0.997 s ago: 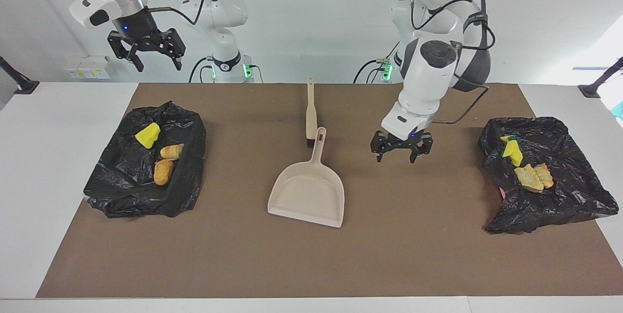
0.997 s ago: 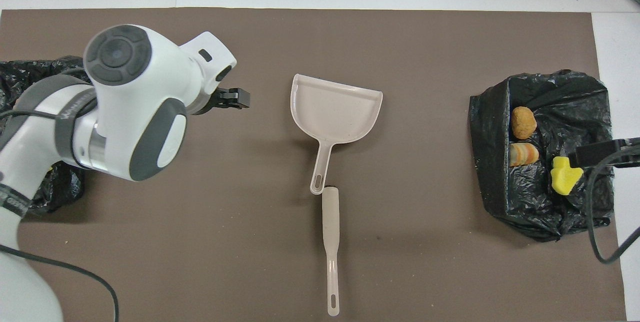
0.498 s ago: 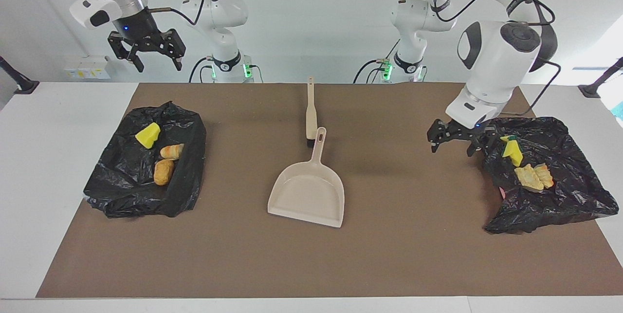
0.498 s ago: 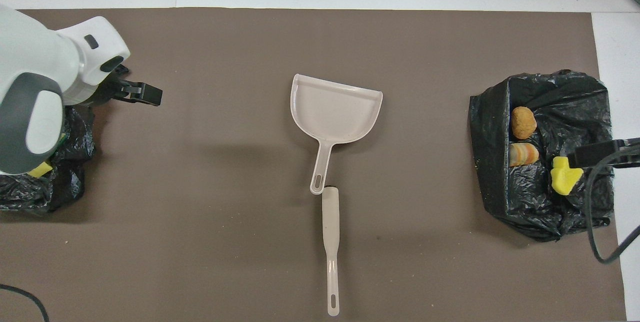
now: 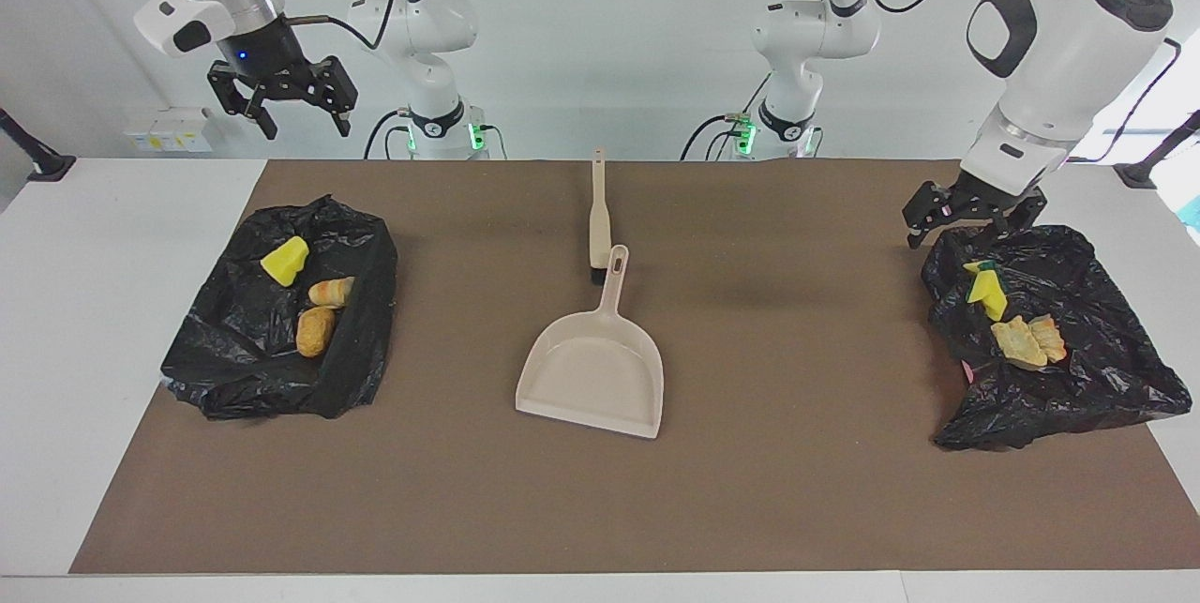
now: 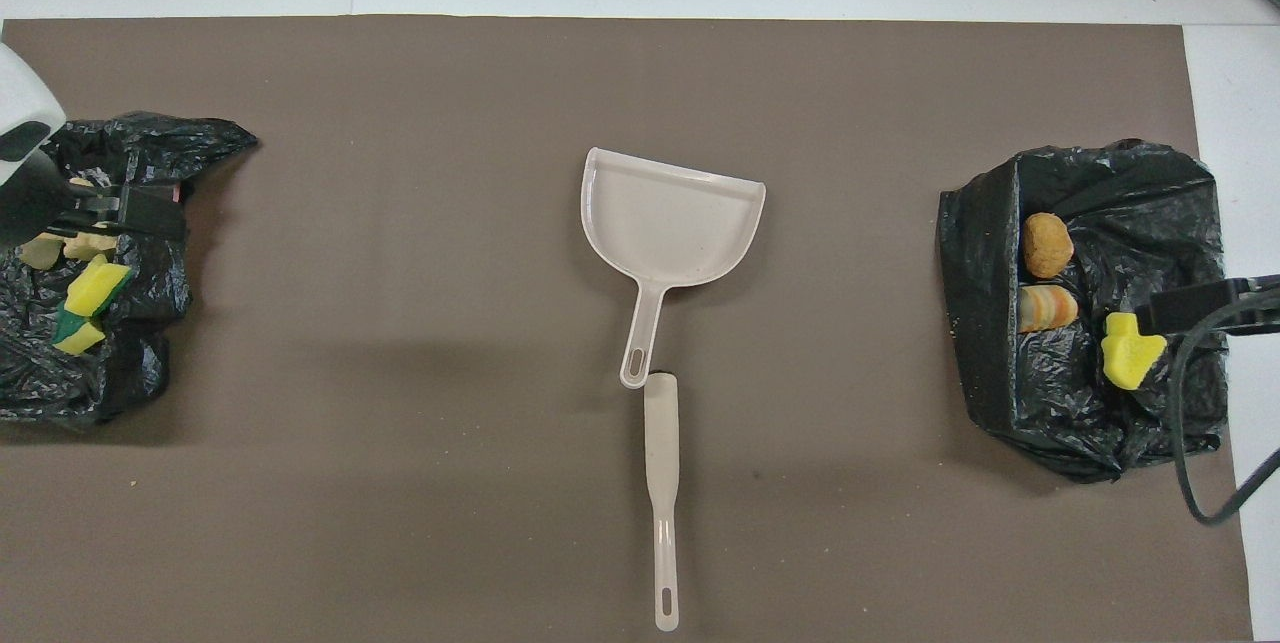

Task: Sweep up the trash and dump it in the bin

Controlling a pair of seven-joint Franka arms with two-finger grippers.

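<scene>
All trash sits in two black bags: sponge and bread chunks (image 5: 1017, 326) at the left arm's end, sponge and buns (image 5: 309, 298) at the right arm's. Left gripper (image 5: 970, 214), fingers apart and empty, hovers over its bag (image 5: 1078, 378); right gripper (image 5: 281, 101), also apart, waits high. Judged nearly done: lift straight up, clear of the plastic, and leave the dustpan (image 5: 592, 373) and brush (image 5: 598, 218) alone.

I see my brown mat (image 5: 769, 490) covering the white table (image 5: 103, 303) nearly edge to edge. Along the table's back edge, the wall carries a small white outlet box (image 5: 169, 129), toward the right arm's corner.
</scene>
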